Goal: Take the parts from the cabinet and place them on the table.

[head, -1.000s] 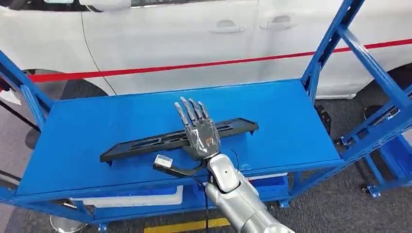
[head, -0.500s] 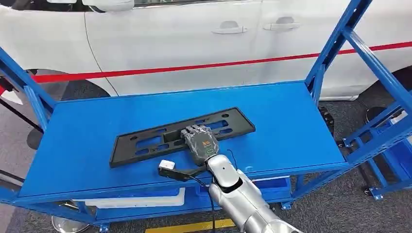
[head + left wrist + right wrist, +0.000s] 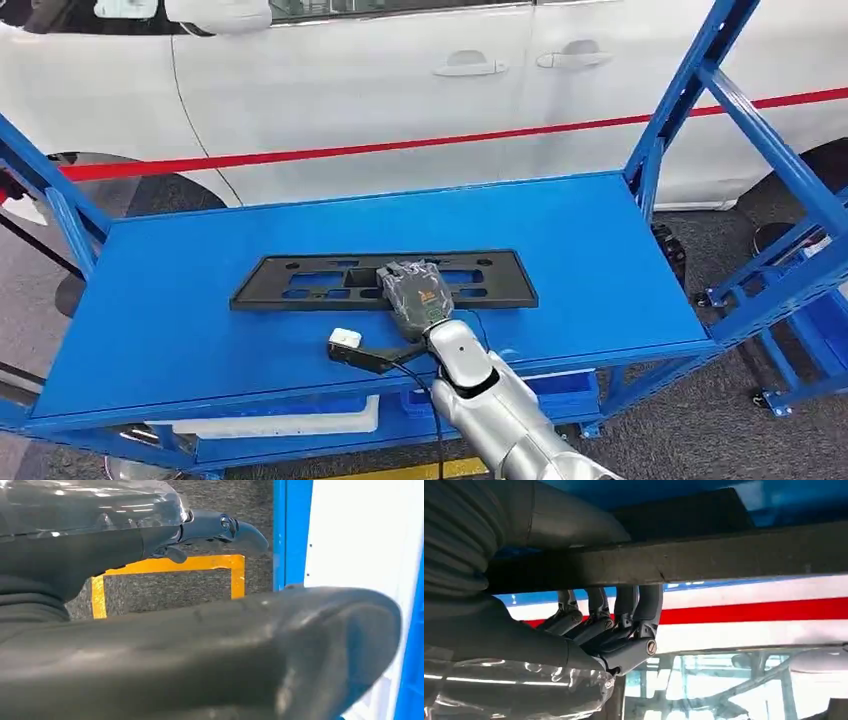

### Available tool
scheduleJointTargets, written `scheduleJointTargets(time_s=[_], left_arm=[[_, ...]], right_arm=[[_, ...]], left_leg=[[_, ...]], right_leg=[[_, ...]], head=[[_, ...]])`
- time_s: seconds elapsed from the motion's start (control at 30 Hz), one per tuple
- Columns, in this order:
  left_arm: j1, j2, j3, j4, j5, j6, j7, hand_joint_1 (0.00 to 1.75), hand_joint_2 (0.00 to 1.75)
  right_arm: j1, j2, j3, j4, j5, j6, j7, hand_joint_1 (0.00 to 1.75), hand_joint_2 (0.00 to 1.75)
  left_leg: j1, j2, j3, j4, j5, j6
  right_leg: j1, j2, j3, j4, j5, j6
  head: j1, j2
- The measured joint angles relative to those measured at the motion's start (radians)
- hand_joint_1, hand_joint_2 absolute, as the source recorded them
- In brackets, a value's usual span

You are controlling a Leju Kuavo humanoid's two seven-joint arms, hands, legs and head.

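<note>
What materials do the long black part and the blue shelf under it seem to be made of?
Black part: probably moulded plastic, matte, judging by its dull surface, cut-out slots and thin raised rim. The right hand grips its middle.
Blue shelf: likely painted sheet metal, smooth and slightly glossy, with folded edges and angled steel-like posts.

Blue steel shelving rack (image 3: 690, 110), flat top shelf (image 3: 180, 300). Behind it: white car (image 3: 400, 90), red barrier tape stretched in front of it, two door handles (image 3: 470, 67). Dark grey carpet floor (image 3: 700, 430); yellow floor marking (image 3: 165, 565).
</note>
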Motion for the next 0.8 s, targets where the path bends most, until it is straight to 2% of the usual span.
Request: scheduleJointTargets(time_s=[0.07,0.1,0.13,0.17,0.23,0.27,0.3,0.33,0.37,0.43,0.47,0.53,0.6,0.63,0.67,0.7,0.77,0.8], left_arm=[[0.004,0.000,0.008,0.000,-0.001,0.005,0.000,0.00,0.00],[0.005,0.000,0.016,0.000,-0.001,0.008,0.000,0.00,0.00],[0.006,-0.001,0.023,0.000,-0.001,0.008,0.000,0.00,0.00],[0.005,-0.001,0.027,0.000,-0.001,0.009,0.000,0.00,0.00],[0.004,0.000,0.047,0.000,-0.005,0.011,0.000,0.00,0.00],[0.004,0.000,0.053,0.000,-0.006,0.013,0.000,0.00,0.00],[0.004,0.000,0.062,0.000,-0.009,0.015,0.000,0.00,0.00],[0.006,-0.001,0.070,0.000,-0.009,0.015,0.000,0.00,0.00],[0.007,-0.001,0.080,0.000,-0.009,0.015,0.000,0.00,0.00],[0.007,-0.005,0.097,0.000,-0.009,0.013,0.000,0.00,0.00],[0.006,-0.007,0.102,0.000,-0.009,0.013,0.000,0.00,0.00],[0.005,-0.008,0.120,0.000,-0.009,0.016,0.000,0.00,0.00],[0.007,-0.010,0.131,0.000,-0.016,0.033,0.002,0.00,0.00],[0.008,-0.010,0.137,0.000,-0.016,0.038,0.003,0.00,0.00],[0.007,-0.010,0.142,0.000,-0.015,0.041,0.004,0.00,0.00],[0.006,-0.011,0.148,0.000,-0.010,0.041,0.006,0.00,0.00],[0.005,-0.013,0.163,0.000,-0.005,0.059,0.026,0.00,0.00],[0.006,-0.016,0.170,0.000,-0.003,0.074,0.035,0.00,0.00]], right_arm=[[0.020,0.002,-0.019,-0.023,-0.131,0.000,-0.094,1.75,1.75],[0.032,0.003,-0.032,-0.057,-0.219,0.013,-0.143,1.75,1.75],[0.039,0.003,-0.043,-0.103,-0.321,0.040,-0.188,1.75,1.75],[0.043,0.002,-0.051,-0.145,-0.426,0.068,-0.228,1.75,1.75],[0.059,-0.005,-0.066,-0.250,-0.656,0.116,-0.279,1.75,1.75],[0.070,-0.010,-0.071,-0.297,-0.744,0.134,-0.290,1.75,1.75],[0.083,-0.020,-0.075,-0.351,-0.827,0.153,-0.297,1.75,1.75],[0.100,-0.028,-0.080,-0.400,-0.894,0.170,-0.300,1.75,1.75],[0.117,-0.037,-0.090,-0.472,-0.981,0.190,-0.306,1.75,1.75],[0.144,-0.051,-0.102,-0.591,-1.115,0.219,-0.304,1.75,1.75],[0.154,-0.060,-0.108,-0.646,-1.173,0.230,-0.305,1.75,1.75],[0.181,-0.082,-0.126,-0.752,-1.276,0.252,-0.314,1.75,1.75],[0.209,-0.109,-0.150,-0.855,-1.373,0.279,-0.330,1.75,1.75],[0.224,-0.117,-0.160,-0.888,-1.395,0.284,-0.333,1.75,1.75],[0.237,-0.124,-0.168,-0.924,-1.420,0.289,-0.343,1.75,1.75],[0.254,-0.130,-0.175,-0.959,-1.441,0.293,-0.354,1.75,1.75],[0.306,-0.144,-0.189,-1.018,-1.479,0.302,-0.379,1.75,1.75],[0.333,-0.149,-0.195,-1.040,-1.492,0.301,-0.394,1.75,1.75]], left_leg=[[-0.002,0.000,-0.003,0.003,-0.002,0.007],[0.002,0.000,0.000,-0.005,0.002,0.016],[0.008,0.005,0.006,-0.011,0.006,0.024],[0.008,0.006,0.007,-0.013,0.006,0.030],[0.005,0.009,0.008,-0.012,0.004,0.036],[0.004,0.009,0.008,-0.012,0.003,0.037],[0.003,0.009,0.008,-0.011,0.003,0.038],[0.003,0.007,0.009,-0.011,0.003,0.038],[0.002,0.005,0.009,-0.009,0.002,0.038],[0.000,0.002,0.009,-0.005,0.000,0.035],[-0.005,0.001,0.006,-0.001,-0.003,0.030],[-0.008,-0.001,0.002,0.001,-0.003,0.023],[-0.007,-0.001,0.004,-0.003,-0.003,0.012],[-0.005,0.001,0.000,0.005,-0.014,0.007],[-0.005,0.002,-0.007,0.032,-0.035,0.002],[-0.003,0.002,-0.035,0.096,-0.076,-0.004],[0.001,0.002,-0.114,0.267,-0.152,-0.012],[0.001,0.002,-0.137,0.314,-0.160,-0.013]], right_leg=[[-0.002,0.000,0.002,-0.004,0.002,0.009],[0.001,0.001,0.004,-0.004,0.000,0.016],[-0.002,0.000,0.002,0.009,-0.013,0.022],[-0.001,0.000,-0.015,0.047,-0.041,0.025],[-0.002,0.000,-0.091,0.207,-0.123,0.028],[-0.002,-0.001,-0.129,0.284,-0.150,0.030],[-0.002,0.000,-0.147,0.318,-0.151,0.030],[-0.002,-0.001,-0.142,0.303,-0.130,0.028],[-0.002,-0.001,-0.115,0.242,-0.089,0.025],[-0.001,-0.001,-0.018,0.049,0.000,0.015],[0.003,-0.001,0.000,0.006,-0.009,0.010],[0.004,-0.003,-0.006,0.005,-0.002,0.008],[0.005,-0.003,-0.005,0.001,0.000,-0.002],[-0.004,-0.005,0.000,-0.007,0.005,-0.009],[-0.005,-0.005,0.001,-0.008,0.005,-0.013],[-0.006,-0.005,0.001,-0.008,0.004,-0.015],[-0.004,-0.007,0.001,-0.007,0.002,-0.018],[-0.004,-0.007,0.001,-0.006,0.001,-0.018]], head=[[0.001,0.000],[0.001,0.000],[0.001,0.000],[0.002,0.000],[0.002,0.000],[0.002,0.000],[0.002,0.000],[0.002,0.000],[0.002,0.000],[0.002,0.000],[0.002,0.000],[0.001,0.000],[0.001,0.000],[0.001,0.000],[-0.001,0.000],[-0.003,0.000],[-0.002,0.000],[-0.002,0.000]])
